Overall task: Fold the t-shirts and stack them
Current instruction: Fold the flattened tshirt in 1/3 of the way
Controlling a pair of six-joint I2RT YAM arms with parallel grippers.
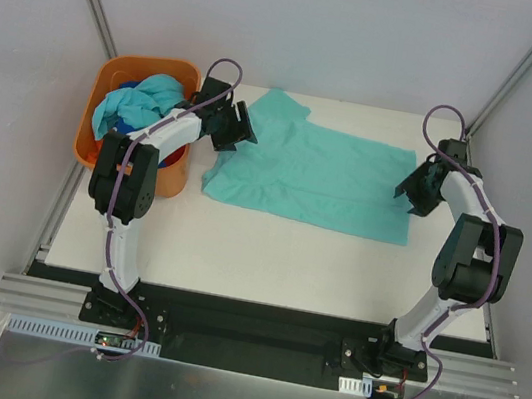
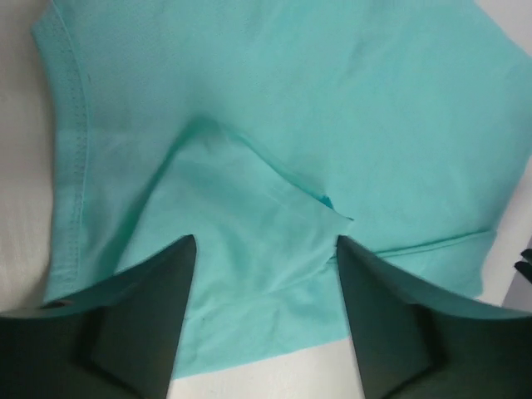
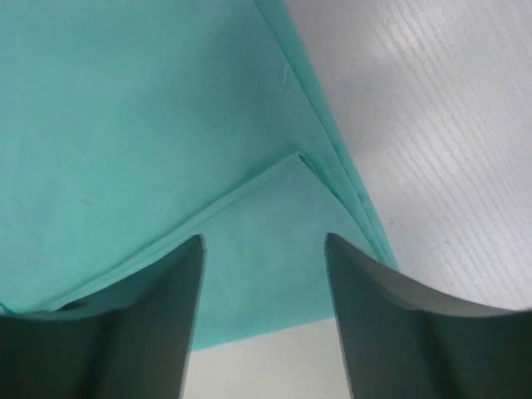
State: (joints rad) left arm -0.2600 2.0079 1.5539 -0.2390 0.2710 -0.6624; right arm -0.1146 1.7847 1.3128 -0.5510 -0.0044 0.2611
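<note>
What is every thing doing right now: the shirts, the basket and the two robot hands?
teal-green t-shirt, spread on the table, partly folded.
orange basket, upright, holding cloth.
basket shirts, crumpled, unfolded.
left gripper, open, over one end of the teal-green t-shirt.
right gripper, open, over its other end.

No readable text, labels, brands, numbers or signs anywhere in view.

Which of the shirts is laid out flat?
The teal-green t-shirt, spread on the table; the light aqua and blue shirts are bunched in the orange basket.
</note>
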